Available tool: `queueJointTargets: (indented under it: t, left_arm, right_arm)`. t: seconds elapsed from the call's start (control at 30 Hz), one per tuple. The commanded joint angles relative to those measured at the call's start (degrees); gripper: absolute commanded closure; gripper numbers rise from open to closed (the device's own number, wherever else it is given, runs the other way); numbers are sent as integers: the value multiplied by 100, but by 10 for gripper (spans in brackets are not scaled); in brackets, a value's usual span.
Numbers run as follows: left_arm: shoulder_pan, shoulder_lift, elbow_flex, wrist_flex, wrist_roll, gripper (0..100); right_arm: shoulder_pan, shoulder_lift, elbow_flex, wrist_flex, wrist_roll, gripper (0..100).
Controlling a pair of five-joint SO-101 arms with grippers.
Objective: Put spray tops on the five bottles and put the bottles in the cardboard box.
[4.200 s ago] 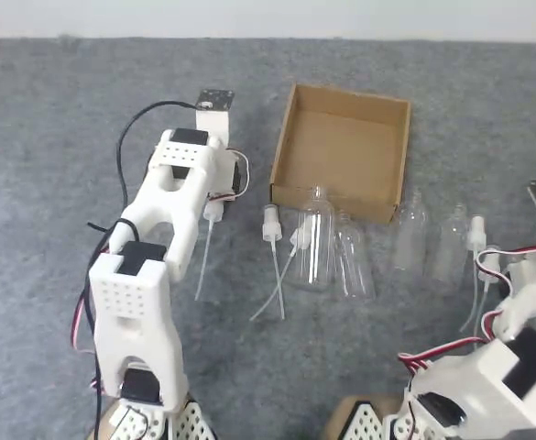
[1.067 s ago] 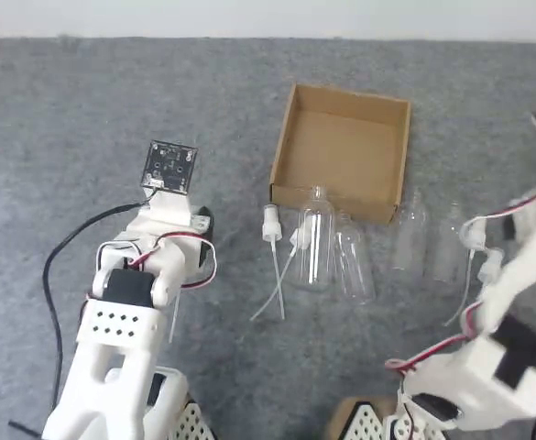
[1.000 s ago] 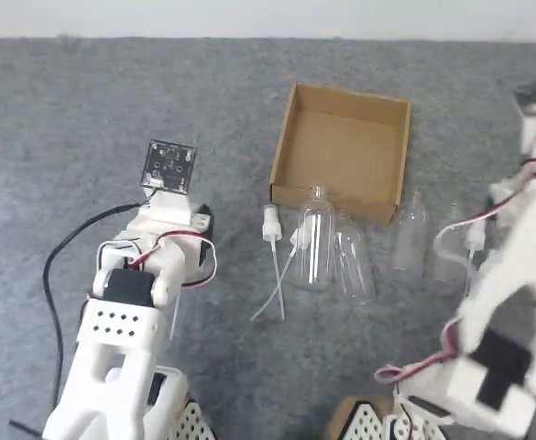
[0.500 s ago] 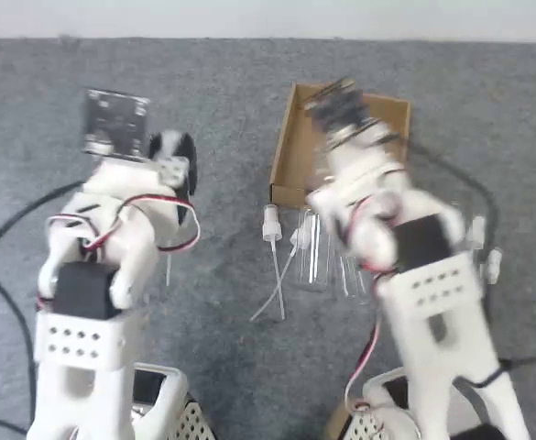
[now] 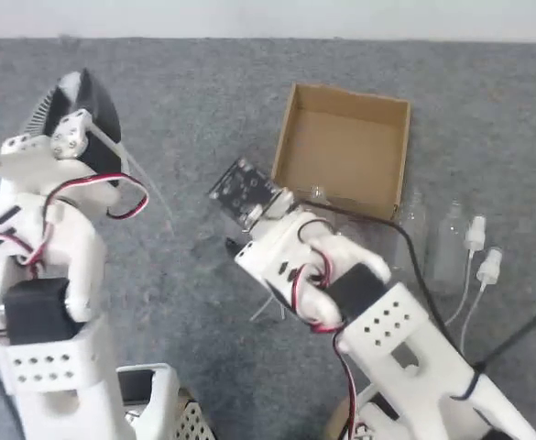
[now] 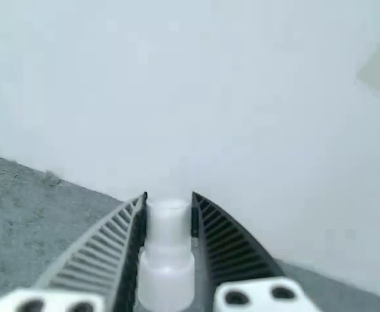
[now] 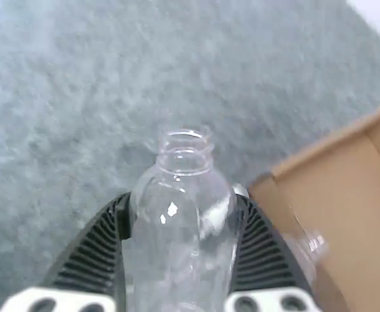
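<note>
The cardboard box (image 5: 341, 147) sits toward the table's (image 5: 203, 92) far edge, right of centre. Two bottles (image 5: 449, 240) lie before its front right corner, with two spray tops (image 5: 475, 234) beside them toward the right edge. The right gripper (image 7: 184, 198) holds a bottle (image 7: 184, 162) by the box's front left corner. The left gripper (image 6: 169, 203) holds a spray top (image 6: 167, 260) over the table's left side.

Open carpet (image 5: 190, 119): a wide stretch between the two arms, left of the cardboard box (image 5: 284, 142). Box mouth: open upward. Obstructions: right arm (image 5: 377, 321) across the box's near side; two lying bottles (image 5: 451, 240) and two spray tops (image 5: 475, 232) beside its near-right corner.
</note>
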Motion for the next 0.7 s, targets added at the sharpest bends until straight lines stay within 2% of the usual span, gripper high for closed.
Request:
queueJointTargets:
  t: [0.0, 0.2, 0.57, 0.67]
  left_arm:
    - [53, -132, -295, -202, 299, 988]
    - [510, -132, -303, -211, 264, 988]
    - [818, -62, -242, -475, 255, 988]
    - [826, -70, -84, -642, -9, 988]
  right_arm:
    - [-207, -409, 369, -980, -79, 993]
    - [-207, -444, 1152, -2018, -79, 993]
    - [-215, -444, 1284, -2070, -88, 993]
    - [-215, -444, 1284, -2053, -88, 993]
